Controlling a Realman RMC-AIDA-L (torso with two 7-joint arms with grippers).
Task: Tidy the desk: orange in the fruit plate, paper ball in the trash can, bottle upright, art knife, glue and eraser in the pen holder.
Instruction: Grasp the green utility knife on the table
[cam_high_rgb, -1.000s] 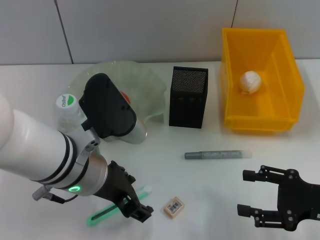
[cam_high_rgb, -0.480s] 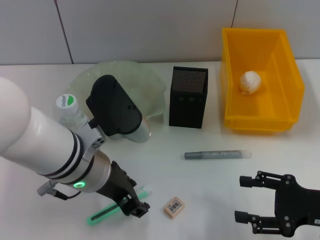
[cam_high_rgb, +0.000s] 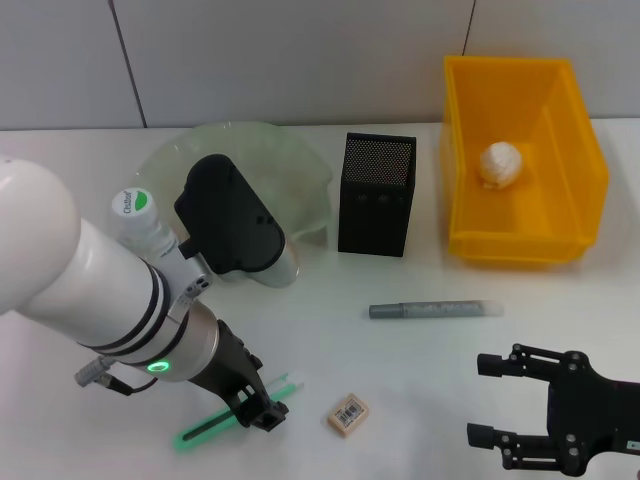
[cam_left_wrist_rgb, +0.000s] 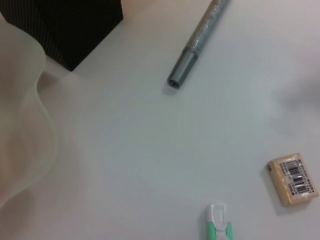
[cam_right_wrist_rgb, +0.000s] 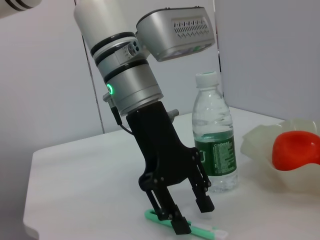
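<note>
The green and white art knife (cam_high_rgb: 228, 416) lies on the table at the front left, also showing as the art knife (cam_right_wrist_rgb: 200, 231) and the art knife (cam_left_wrist_rgb: 218, 223). My left gripper (cam_high_rgb: 262, 411) is open and low over it; in the right wrist view this left gripper (cam_right_wrist_rgb: 193, 215) has one fingertip at the knife and the other beside it. The eraser (cam_high_rgb: 348, 414) lies just right of it. The grey glue (cam_high_rgb: 434, 309) lies mid-table. The bottle (cam_high_rgb: 136, 220) stands upright. The orange (cam_right_wrist_rgb: 297, 150) rests in the fruit plate (cam_high_rgb: 290, 165). The paper ball (cam_high_rgb: 500, 163) is in the trash can (cam_high_rgb: 578, 190). My right gripper (cam_high_rgb: 498, 400) is open at the front right.
The black mesh pen holder (cam_high_rgb: 377, 195) stands between the plate and the yellow bin. My left forearm covers much of the plate and the orange in the head view. The bottle (cam_right_wrist_rgb: 215, 145) stands close behind the left gripper.
My left gripper has crept left and lower onto the art knife, which has not moved. The right gripper has drifted slightly left and back toward the front edge.
</note>
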